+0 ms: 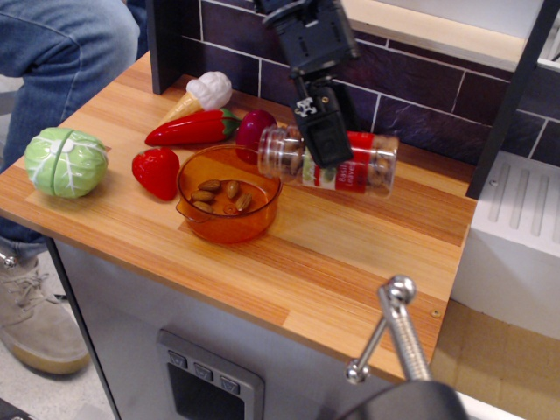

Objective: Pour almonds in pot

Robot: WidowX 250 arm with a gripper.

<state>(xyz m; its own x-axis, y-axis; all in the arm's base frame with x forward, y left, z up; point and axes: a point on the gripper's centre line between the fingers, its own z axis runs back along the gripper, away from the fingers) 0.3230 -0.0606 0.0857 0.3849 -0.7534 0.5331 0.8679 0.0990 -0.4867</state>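
My gripper [322, 140] is shut on a clear jar [331, 160] with a red label, held on its side above the counter. The jar's open mouth points left, over the right rim of the orange pot [229, 194]. Almonds [376, 171] show through the jar's wall. Several almonds [223, 192] lie in the bottom of the pot. The pot stands on the wooden counter [315, 254], just left of the jar.
A red strawberry toy [157, 172] and a green cabbage toy [65, 162] lie left of the pot. A red pepper [192, 129], an ice cream cone toy [208, 90] and a purple onion [254, 128] lie behind it. A metal handle [395, 324] sticks up at the front right. A person's leg [52, 52] is at the far left.
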